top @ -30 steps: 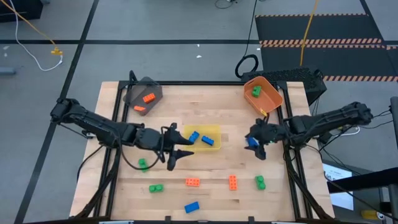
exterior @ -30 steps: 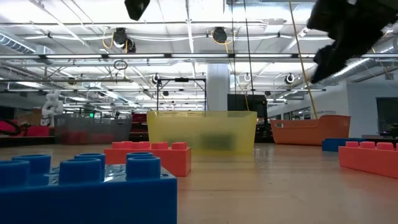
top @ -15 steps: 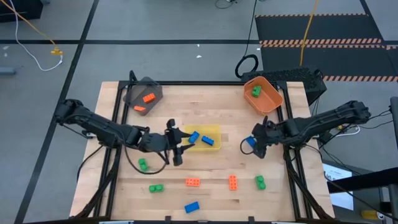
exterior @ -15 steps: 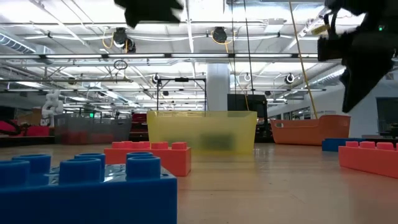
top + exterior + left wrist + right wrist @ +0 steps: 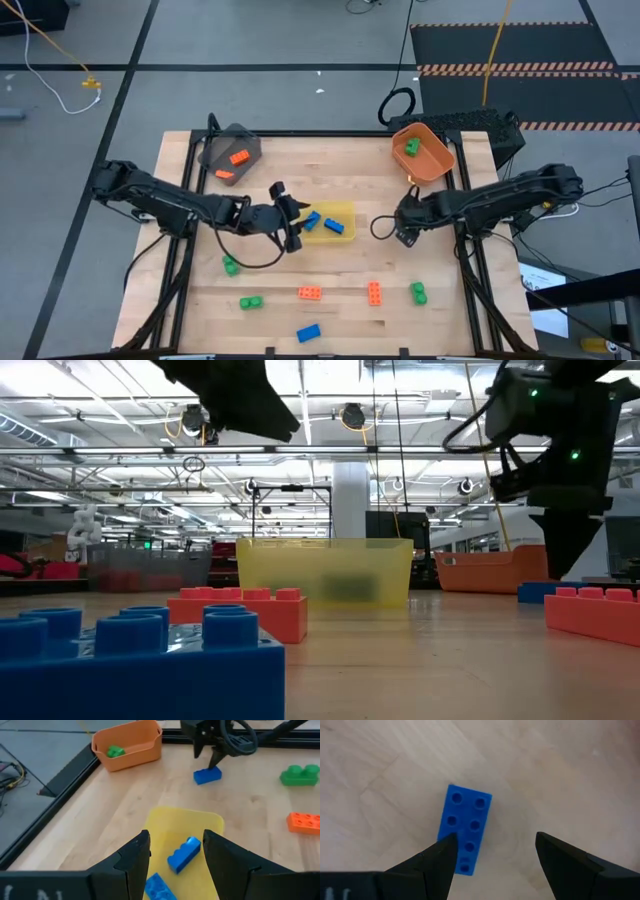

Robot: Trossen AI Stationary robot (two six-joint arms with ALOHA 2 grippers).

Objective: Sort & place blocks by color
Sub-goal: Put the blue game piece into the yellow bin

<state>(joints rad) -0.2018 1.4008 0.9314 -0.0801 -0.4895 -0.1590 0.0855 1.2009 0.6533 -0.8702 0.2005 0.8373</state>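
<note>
From above, the left gripper point(image 5: 291, 222) hung at the left rim of the yellow bin point(image 5: 345, 212) mid-table, its fingers parted and empty, two blue blocks point(image 5: 333, 227) lying inside. The right gripper point(image 5: 404, 231) stood right of that bin, bare wood between them, its fingers spread wide over a blue block hidden beneath it in this view. The orange bin point(image 5: 437, 162) sat at the far right corner with a green block point(image 5: 411, 147); the grey bin point(image 5: 243, 140) at the far left held two orange blocks point(image 5: 238, 157). Loose blocks lay along the near side, green point(image 5: 250, 302), orange point(image 5: 310, 293) and blue point(image 5: 308, 332), with open table around each. The low view showed the left gripper as a dark shape up high, the right one reaching down in front of the orange bin, and the yellow bin's wall point(image 5: 325, 572) beyond a blue block point(image 5: 140, 660) at the near edge. The left wrist view looked down into the yellow bin point(image 5: 210, 822) and showed the blue block point(image 5: 207, 775) on the wood under the right gripper point(image 5: 207, 760). The right wrist view alone showed that block point(image 5: 464, 828) flat on the wood between the spread fingers point(image 5: 440, 857), one finger at its edge, not gripped.
</note>
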